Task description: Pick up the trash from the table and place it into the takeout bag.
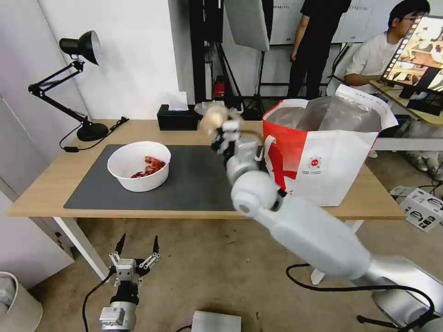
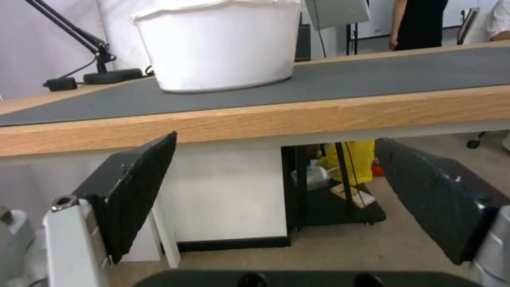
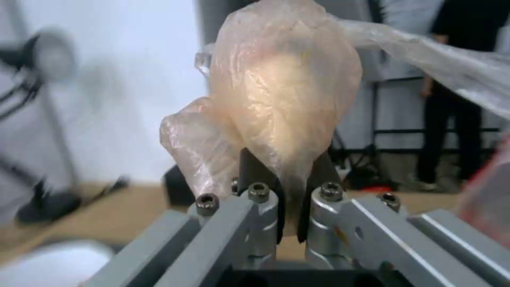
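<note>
Head view shows our right pincer (image 1: 220, 130) raised above the desk (image 1: 41, 193), closed tight on the small clear bag with the beige lump (image 1: 211, 116), which hangs in the air just beside the takeout bag (image 1: 332, 157), near its red side panel. From the right wrist, our fingers (image 3: 255, 175) are pinched onto the lower part of that clear bag (image 3: 281, 79), nearly meeting, with the loose film trailing off to one side. Our left pincer (image 1: 137, 249) waits low in front of the desk, below its front edge, its fingers (image 2: 133, 187) spread wide and holding nothing.

We judge the step in hand to be the carry: this piece of trash is lifted and on its way, not yet over the opening. The next move calls for bringing it above the foil-lined mouth (clearing the rim and the white handle on that side) before letting go, so the film does not snag. The white bowl of red shell scraps (image 1: 139, 166) sits on the dark mat (image 1: 194, 184), left for later.
</note>
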Tool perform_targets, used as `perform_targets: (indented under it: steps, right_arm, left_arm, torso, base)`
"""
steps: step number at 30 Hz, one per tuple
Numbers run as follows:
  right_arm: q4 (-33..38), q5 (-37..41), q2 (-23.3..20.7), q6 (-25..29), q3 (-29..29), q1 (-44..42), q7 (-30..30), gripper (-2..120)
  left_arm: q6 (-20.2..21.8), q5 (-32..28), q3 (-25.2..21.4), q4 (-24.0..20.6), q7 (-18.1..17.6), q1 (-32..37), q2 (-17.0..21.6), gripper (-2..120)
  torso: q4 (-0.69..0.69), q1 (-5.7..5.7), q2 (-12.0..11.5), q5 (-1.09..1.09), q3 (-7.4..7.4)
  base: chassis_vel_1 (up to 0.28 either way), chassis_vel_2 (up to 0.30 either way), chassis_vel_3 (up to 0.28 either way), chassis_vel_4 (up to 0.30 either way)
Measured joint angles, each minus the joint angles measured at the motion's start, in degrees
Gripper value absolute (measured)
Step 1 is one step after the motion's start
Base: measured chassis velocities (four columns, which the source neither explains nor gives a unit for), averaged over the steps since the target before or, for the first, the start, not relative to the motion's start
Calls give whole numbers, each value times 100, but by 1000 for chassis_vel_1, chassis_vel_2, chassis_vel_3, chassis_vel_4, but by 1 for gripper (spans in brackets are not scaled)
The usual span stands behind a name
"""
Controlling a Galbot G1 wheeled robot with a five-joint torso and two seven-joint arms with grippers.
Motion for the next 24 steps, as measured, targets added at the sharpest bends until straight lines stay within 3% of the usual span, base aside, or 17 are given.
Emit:
perform_targets:
  steps: [10, 24]
  right_arm:
    - [0, 814, -412, -377, 1503, 105, 662, 3]
    - [35, 1757, -786, -792, 2418, -504, 1507, 3]
  left_arm:
    - [2, 52, 77, -61, 14, 34, -51, 100]
    - [-9, 157, 159, -77, 17, 96, -114, 100]
  torso:
    - [0, 0, 0, 0, 0]
    - [0, 0, 1, 0, 0]
  base:
    - [0, 0, 0, 0]
    - [0, 0, 0, 0]
